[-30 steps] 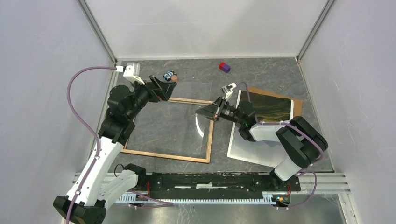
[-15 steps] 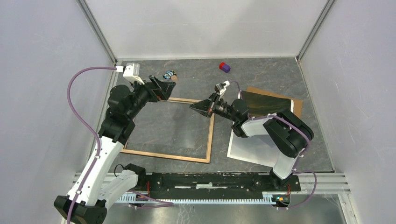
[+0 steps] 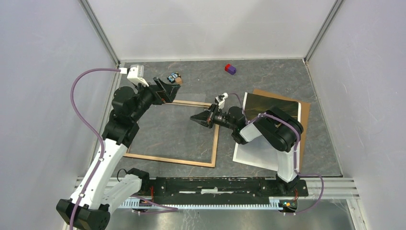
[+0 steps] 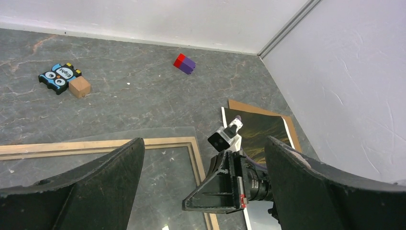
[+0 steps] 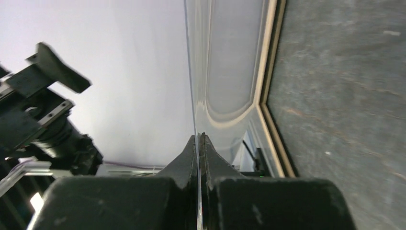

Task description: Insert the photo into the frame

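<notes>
L gripper (image 3: 170,91) spread, empty, above far-left corner of frame (image 3: 167,160). R gripper (image 5: 197,139) pinched on edge of clear pane (image 5: 225,76) over frame's right rail. Right of frame, photo (image 3: 273,103) lay picture-up on brown board (image 3: 304,115), untouched; insertion not yet begun.

The left arm (image 3: 103,162) and right arm (image 3: 286,165) have white links, black joints, black wedge-shaped jaws and purple cables (image 3: 72,94).

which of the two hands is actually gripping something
The right hand, shut on the edge of a clear sheet. The left hand is wide open and empty.
</notes>
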Controlling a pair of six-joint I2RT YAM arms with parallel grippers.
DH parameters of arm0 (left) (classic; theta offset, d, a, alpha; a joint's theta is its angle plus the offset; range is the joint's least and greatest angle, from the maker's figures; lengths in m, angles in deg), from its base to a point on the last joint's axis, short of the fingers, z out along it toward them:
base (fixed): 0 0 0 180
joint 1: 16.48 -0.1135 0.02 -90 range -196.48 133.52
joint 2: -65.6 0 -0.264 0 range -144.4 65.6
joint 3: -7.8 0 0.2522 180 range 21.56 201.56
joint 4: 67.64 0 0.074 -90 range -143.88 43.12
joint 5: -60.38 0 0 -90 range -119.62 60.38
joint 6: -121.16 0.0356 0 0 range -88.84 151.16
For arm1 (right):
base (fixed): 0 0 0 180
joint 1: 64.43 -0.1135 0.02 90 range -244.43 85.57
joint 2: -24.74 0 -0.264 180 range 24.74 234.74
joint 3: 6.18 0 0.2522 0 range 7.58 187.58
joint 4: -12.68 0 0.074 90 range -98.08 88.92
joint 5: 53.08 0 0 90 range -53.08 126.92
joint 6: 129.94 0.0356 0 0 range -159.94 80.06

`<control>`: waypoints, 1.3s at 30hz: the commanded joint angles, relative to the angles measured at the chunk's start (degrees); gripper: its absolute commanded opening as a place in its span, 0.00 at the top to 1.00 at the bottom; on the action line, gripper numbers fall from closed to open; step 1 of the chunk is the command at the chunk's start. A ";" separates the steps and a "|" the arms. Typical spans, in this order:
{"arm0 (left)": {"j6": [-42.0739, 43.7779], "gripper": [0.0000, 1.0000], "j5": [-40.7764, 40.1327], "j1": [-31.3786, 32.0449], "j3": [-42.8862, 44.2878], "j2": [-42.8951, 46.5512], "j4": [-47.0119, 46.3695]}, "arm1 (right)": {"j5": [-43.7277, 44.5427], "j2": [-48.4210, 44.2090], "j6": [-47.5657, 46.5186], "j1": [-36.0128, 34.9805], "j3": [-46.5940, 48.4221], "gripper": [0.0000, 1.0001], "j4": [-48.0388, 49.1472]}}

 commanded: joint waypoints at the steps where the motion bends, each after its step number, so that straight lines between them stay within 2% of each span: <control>1: 1.12 0.00 1.30 -0.36 -0.18 -0.30 -2.67 | 0.41 2.27 -1.85 0.32 -1.48 1.00 2.39; 13: 0.72 0.00 1.27 -0.65 -0.18 -1.34 -2.36 | 1.97 0.62 -9.83 1.92 -7.10 1.00 -3.38; 22: 0.40 0.00 1.18 -0.89 -0.36 -2.01 -2.39 | 1.17 0.47 -11.03 3.06 -9.45 1.00 -2.94; 39: -0.11 0.00 1.56 -1.06 -0.53 -2.41 -2.58 | -1.75 0.90 -15.48 4.30 -6.80 1.00 -8.84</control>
